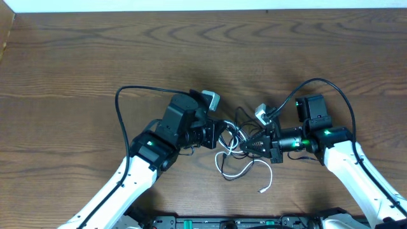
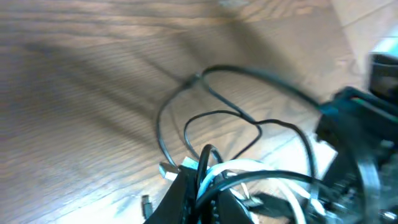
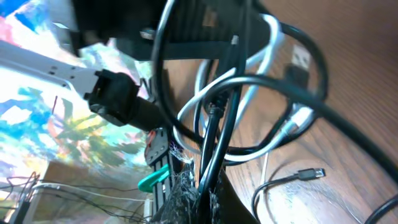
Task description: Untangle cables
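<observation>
The white cable and black cable lie looped, tangled.

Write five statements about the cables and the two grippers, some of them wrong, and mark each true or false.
1. The left gripper and the right gripper both meet at the tangle in the middle of the table. True.
2. The white cable lies stretched out straight. False: it curls in loops.
3. One plug of the white cable lies free on the wood, clear of both grippers. True.
4. The black cable lies well apart from the white one. False: the two are interlaced.
5. The right gripper is open. False: it is shut on the black cable.
</observation>
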You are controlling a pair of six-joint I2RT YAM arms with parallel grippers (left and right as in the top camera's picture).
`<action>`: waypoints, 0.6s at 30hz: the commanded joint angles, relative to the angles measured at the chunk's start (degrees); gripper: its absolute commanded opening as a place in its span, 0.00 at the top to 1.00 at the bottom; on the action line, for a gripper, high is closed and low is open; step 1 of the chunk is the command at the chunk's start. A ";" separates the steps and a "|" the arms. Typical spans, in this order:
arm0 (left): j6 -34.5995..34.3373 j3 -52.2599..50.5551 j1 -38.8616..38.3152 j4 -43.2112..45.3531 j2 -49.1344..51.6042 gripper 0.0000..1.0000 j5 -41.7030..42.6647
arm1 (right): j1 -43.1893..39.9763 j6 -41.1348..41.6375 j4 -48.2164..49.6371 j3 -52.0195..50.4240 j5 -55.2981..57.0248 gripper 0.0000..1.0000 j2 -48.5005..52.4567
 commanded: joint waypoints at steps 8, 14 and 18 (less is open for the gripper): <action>-0.11 -0.13 1.09 -1.70 0.85 0.92 -10.23 | 0.37 -3.04 -0.02 0.17 -6.45 0.99 -0.57; -0.13 -0.13 2.34 -5.25 0.83 0.92 -10.54 | -1.51 10.71 1.33 0.17 17.73 0.99 -0.57; -0.09 -0.11 2.47 -5.70 0.70 0.92 -10.27 | -2.60 26.49 -1.64 0.17 45.66 0.99 -0.57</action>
